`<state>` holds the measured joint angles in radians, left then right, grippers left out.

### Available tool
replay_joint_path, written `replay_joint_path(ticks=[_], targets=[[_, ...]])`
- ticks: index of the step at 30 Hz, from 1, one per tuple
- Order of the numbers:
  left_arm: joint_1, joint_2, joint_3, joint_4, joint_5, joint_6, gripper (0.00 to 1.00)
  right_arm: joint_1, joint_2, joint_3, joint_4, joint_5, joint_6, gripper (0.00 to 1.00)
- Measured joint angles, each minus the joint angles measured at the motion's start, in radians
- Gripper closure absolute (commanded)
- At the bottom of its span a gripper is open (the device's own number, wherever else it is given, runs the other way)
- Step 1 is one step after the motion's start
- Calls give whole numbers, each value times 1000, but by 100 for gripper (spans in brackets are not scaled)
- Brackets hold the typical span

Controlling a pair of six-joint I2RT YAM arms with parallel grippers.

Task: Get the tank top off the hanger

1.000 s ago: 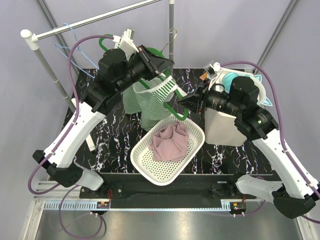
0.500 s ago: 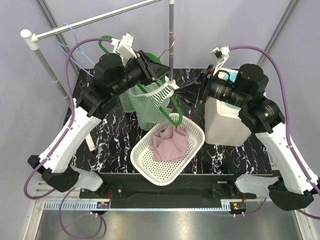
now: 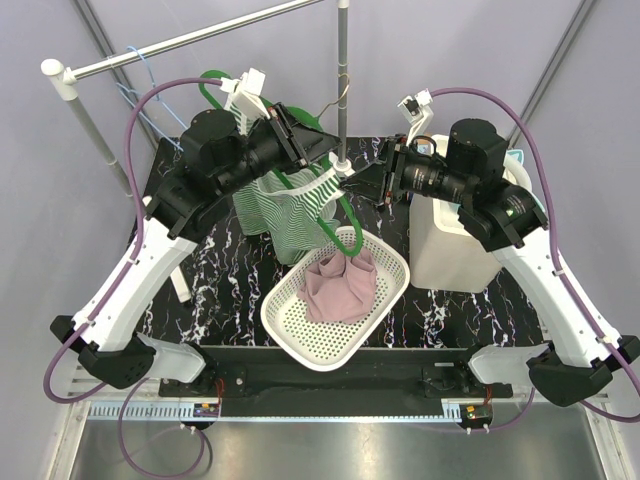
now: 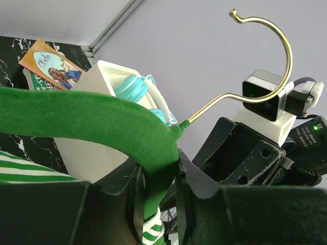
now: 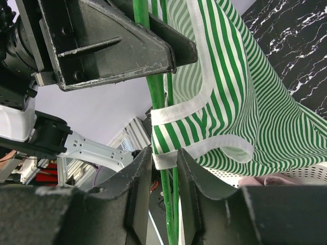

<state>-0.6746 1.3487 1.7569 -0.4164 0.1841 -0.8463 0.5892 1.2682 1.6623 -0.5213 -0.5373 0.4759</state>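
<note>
Green velvety hanger [image 4: 102,122]: clamped in the left tool [image 4: 157,176], held high over the worktop [image 3: 230,275]. Striped tank top [image 5: 245,102]: still draped on it, above the basket [image 3: 300,340]. Right tool [image 5: 164,161]: has shifted only slightly beside the hanger within the last second. Its jaws now flank the white strap hem beside the hanger arm, but a firm pinch cannot be told. Judged ready for slipping that strap off.

the left arm [image 3: 150,270] and right arm [image 3: 545,290] share one build: smooth white shell links between chunky black cylindrical joints [image 3: 212,150]. a thin purple cable [image 3: 160,92] loops along each. each wrist bears a small white camera block [image 3: 245,90]. the angular matte black fingers [image 5: 102,51] are scuffed pale at the edges, and round screw holes [image 4: 264,152] dot the right arm's.
</note>
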Motion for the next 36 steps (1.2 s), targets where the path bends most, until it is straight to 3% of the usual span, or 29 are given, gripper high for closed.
replay_joint_path(ticks=[11, 21, 25, 36], targets=[[0, 0, 0, 0, 11, 0, 100, 0, 0, -1, 0, -27, 13, 69], [0, 0, 0, 0, 16, 0, 100, 0, 0, -11, 0, -32, 19, 84], [1, 0, 0, -1, 16, 0, 100, 0, 0, -11, 0, -32, 19, 100], [2, -3, 0, -12, -41, 24, 100, 0, -25, -22, 1, -29, 13, 100]])
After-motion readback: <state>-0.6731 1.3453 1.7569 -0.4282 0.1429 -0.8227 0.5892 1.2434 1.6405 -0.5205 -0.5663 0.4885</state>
